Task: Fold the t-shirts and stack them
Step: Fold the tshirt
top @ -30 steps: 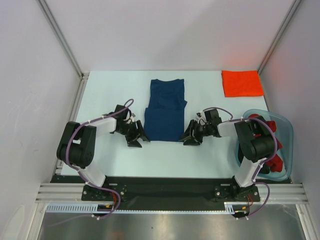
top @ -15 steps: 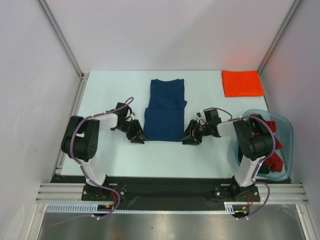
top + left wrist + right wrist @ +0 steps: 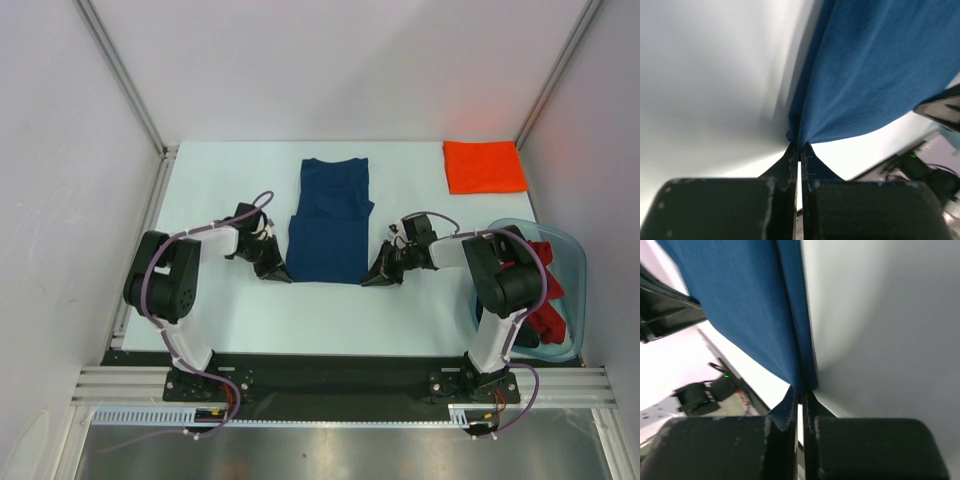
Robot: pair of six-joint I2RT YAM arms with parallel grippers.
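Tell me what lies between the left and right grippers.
The navy t-shirt fills that stretch. In the top view its near hem runs from the left gripper to the right gripper, each pinching a corner, as the wrist views confirm.

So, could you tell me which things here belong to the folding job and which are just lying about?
Job: navy t-shirt, its near corners pinched by the left claw and right claw; folded orange t-shirt; red and dark shirts, bundled.
Lying about: clear bluish tub holding them.
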